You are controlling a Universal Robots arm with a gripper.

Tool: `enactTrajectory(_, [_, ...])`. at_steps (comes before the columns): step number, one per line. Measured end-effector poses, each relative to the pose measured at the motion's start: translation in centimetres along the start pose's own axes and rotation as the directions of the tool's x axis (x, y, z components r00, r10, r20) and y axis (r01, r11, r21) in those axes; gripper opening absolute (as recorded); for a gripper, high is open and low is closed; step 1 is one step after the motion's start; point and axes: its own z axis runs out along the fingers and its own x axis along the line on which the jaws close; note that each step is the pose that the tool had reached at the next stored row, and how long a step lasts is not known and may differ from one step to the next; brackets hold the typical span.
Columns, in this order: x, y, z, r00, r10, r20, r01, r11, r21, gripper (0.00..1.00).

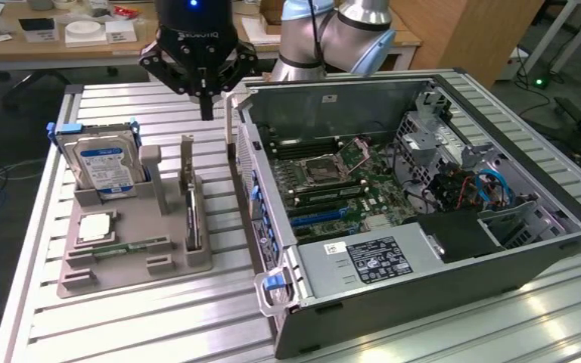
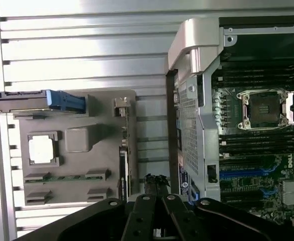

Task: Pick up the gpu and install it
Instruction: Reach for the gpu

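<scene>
The gpu point(image 1: 190, 206) stands on its long edge in a slot of the grey holder tray point(image 1: 119, 266), its silver bracket end toward the back. In the wrist view the gpu point(image 2: 125, 150) is a thin dark edge on the tray point(image 2: 77, 138). My black gripper point(image 1: 206, 113) hangs above the table past the card's far end, between the tray and the computer case point(image 1: 411, 261). Its fingers meet at the tips with nothing between them. In the wrist view the gripper point(image 2: 155, 179) lies just beside the card's near end, apart from it.
The tray also carries an upright silver hard drive point(image 1: 104, 162), a processor chip point(image 1: 97, 225) and a narrow memory stick point(image 1: 129, 247). The open case shows the motherboard point(image 1: 341, 181) with blue slots point(image 2: 247, 173). The case's raised side wall point(image 2: 187, 125) stands close to the tray.
</scene>
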Motion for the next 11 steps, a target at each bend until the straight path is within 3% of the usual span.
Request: enactTrajectory(11, [2.9, -0.22, -0.07, 1.0, 0.0, 0.0, 0.0, 1.0, 0.0, 0.1])
